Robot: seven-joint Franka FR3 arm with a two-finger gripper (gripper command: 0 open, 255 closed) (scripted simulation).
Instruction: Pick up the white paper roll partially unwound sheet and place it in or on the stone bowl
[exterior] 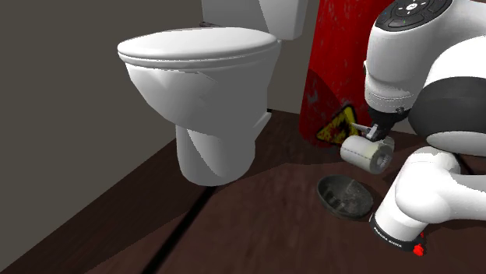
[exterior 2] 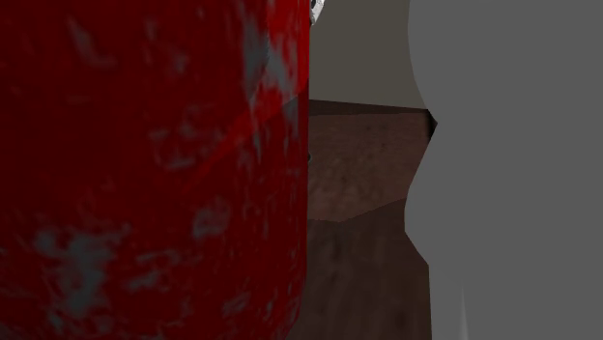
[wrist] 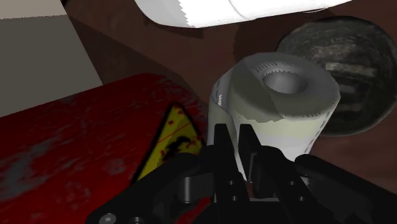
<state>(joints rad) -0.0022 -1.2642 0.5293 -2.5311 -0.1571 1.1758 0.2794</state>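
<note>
My black gripper [exterior: 379,134] is shut on the white paper roll [exterior: 366,152], which appears to hang just off the dark wooden floor. The roll lies sideways with its open core facing the shoulder view's right. The dark stone bowl [exterior: 346,194] sits on the floor below the roll and slightly nearer the camera. In the wrist view the gripper [wrist: 238,137] clasps the wall of the roll [wrist: 280,102]. A loose sheet edge curls along the roll's side, and the bowl [wrist: 356,63] lies beyond it.
A white toilet [exterior: 198,86] stands at the shoulder view's left. A tall red cylinder [exterior: 339,70] with a yellow warning sign [wrist: 172,137] rises right behind the roll. My own white arm link [exterior: 420,202] sits beside the bowl. The red cylinder [exterior 2: 145,174] and a grey shape [exterior 2: 512,174] block the second exterior view.
</note>
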